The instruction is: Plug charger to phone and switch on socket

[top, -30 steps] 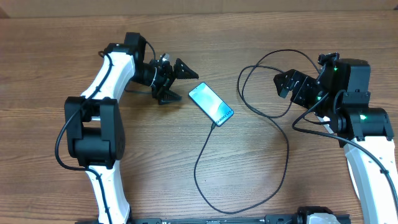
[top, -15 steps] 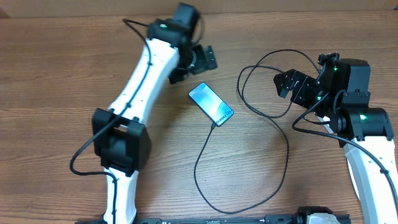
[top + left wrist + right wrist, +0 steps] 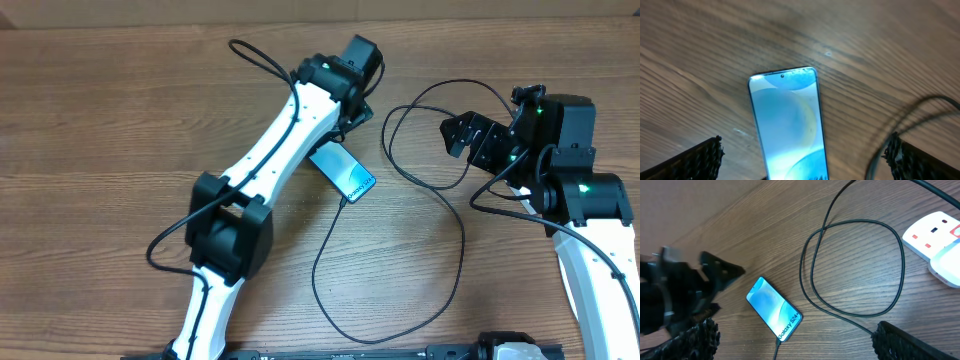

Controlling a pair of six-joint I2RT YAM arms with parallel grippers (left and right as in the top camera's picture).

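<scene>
The phone (image 3: 348, 174) lies flat on the wooden table with its screen lit, and its "Galaxy S24" strip (image 3: 788, 325) faces the near side. The charger (image 3: 455, 235) is a thin black cable looping across the table, and its end meets the phone's lower edge (image 3: 778, 342). My left gripper (image 3: 805, 146) hovers open over the phone (image 3: 787, 125), one finger on each side and neither touching it. My right gripper (image 3: 465, 134) stands open to the right, above the cable loop (image 3: 855, 270), holding nothing. The socket (image 3: 932, 230) shows at the upper right in the right wrist view.
A white adapter block (image 3: 946, 266) sits plugged into the socket. The left arm (image 3: 285, 150) stretches diagonally across the table and covers the phone's upper corner. The cable runs down to the table's near edge (image 3: 400, 338).
The left arm has swung to the right, from the phone's left side to above the phone. The right arm, phone and cable have not moved.
</scene>
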